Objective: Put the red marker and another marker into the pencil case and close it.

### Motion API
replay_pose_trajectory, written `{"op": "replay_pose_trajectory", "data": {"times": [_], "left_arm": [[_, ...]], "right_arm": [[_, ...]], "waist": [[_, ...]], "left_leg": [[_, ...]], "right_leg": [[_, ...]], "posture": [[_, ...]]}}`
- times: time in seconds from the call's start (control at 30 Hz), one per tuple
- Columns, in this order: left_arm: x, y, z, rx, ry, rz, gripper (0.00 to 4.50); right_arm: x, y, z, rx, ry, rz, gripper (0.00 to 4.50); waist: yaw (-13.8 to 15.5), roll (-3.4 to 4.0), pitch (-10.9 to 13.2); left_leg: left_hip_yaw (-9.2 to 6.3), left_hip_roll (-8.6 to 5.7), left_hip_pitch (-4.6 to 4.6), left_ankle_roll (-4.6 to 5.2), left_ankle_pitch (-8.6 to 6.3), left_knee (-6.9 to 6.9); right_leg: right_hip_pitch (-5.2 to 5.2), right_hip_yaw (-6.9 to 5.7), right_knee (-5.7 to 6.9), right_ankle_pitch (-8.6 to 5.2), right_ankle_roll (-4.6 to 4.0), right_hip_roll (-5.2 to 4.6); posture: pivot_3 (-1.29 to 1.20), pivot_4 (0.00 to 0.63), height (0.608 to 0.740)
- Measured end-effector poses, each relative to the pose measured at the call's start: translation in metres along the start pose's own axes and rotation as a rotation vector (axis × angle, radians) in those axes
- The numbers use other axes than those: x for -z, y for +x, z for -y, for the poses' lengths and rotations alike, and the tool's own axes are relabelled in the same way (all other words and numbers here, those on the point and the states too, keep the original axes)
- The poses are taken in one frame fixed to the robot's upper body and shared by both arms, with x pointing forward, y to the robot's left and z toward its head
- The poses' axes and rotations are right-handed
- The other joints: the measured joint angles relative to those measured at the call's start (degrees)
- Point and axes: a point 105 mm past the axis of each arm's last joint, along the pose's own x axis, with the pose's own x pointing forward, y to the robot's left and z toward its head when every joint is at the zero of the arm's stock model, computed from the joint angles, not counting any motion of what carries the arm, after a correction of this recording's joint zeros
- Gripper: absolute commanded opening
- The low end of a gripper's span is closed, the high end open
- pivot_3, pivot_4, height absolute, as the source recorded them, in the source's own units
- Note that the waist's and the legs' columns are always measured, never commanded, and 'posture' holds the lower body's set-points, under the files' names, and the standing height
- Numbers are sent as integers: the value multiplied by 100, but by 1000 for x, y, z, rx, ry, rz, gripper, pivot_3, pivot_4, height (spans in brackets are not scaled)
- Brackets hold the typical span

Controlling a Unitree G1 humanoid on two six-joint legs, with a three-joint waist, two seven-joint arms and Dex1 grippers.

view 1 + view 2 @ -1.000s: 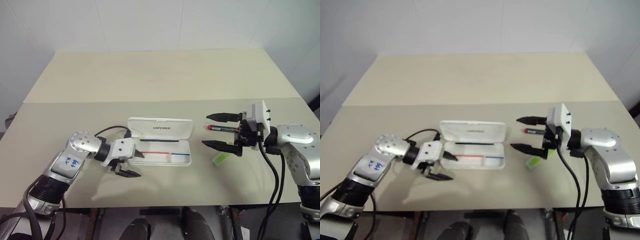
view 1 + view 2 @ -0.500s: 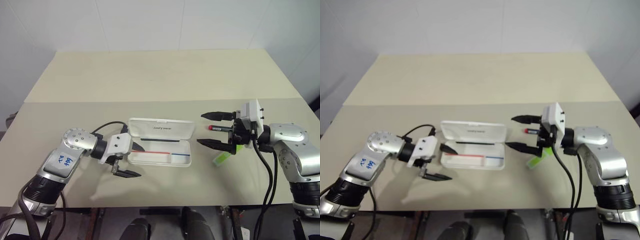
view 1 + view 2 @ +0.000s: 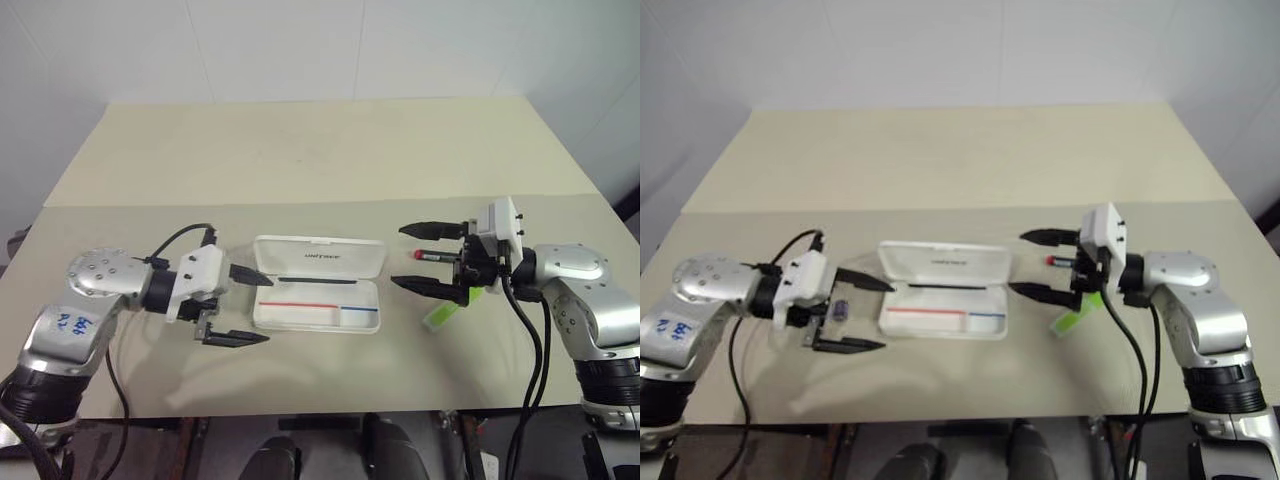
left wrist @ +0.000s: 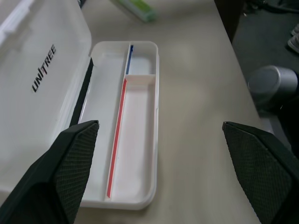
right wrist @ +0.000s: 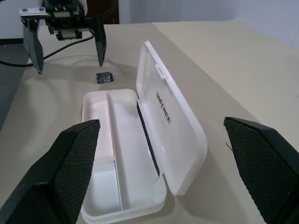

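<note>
Table [image 3: 300, 150]: beige top, seam running across its middle.

Left gripper [image 3: 240, 305]: raised above the table to the left of the pencil case, pointing toward it; jaws spread wide, holding nothing.

Small dark cylinder [image 3: 840, 308]: lying on the table between the left gripper's fingers as seen from the head, just left of the case.

Pencil case [image 3: 318, 297]: white, lying open at the table's centre; lid standing up, tilted back, with dark lettering on it, tray showing a red-and-blue stripe and a divider, nothing in it.

Right gripper [image 3: 424, 257]: just right of the case, pointing toward it; jaws spread wide, nothing between them.

Red marker [image 3: 432, 255]: on the table behind the right gripper's fingers, red end toward the case.

Green highlighter [image 3: 441, 316]: on the table just beneath the right gripper, near the case's right end.
</note>
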Motion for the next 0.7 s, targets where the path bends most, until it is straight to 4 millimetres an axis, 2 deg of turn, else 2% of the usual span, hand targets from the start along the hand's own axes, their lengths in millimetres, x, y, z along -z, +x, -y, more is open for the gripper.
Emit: {"op": "replay_pose_trajectory", "data": {"times": [0.13,0.33,0.47,0.7], "left_arm": [[0,-5,7,-35,-29,-1,4490],[-2,-7,2,-94,-12,35,4490],[-12,-4,-5,-125,-4,110,4490],[-30,4,-15,-145,6,205,4490]], "right_arm": [[7,-5,10,11,-4,-31,4500],[20,-19,39,29,-23,-122,4500],[23,-29,61,24,-37,-194,4500],[30,-31,80,-17,-55,-301,4500]], "waist": [[7,0,0],[15,2,1],[-22,2,2],[-122,3,2]], "left_leg": [[1,0,1,0,0,1],[4,-1,2,-1,0,2],[5,0,0,-1,0,-2],[4,1,-1,-3,-1,-5]], "right_leg": [[1,0,1,0,0,1],[2,0,0,1,-3,2],[0,-1,-4,1,-3,2],[-1,-2,-8,1,-3,2]], "posture": [[0,150,740],[0,150,740],[0,150,740],[0,150,740]]}}
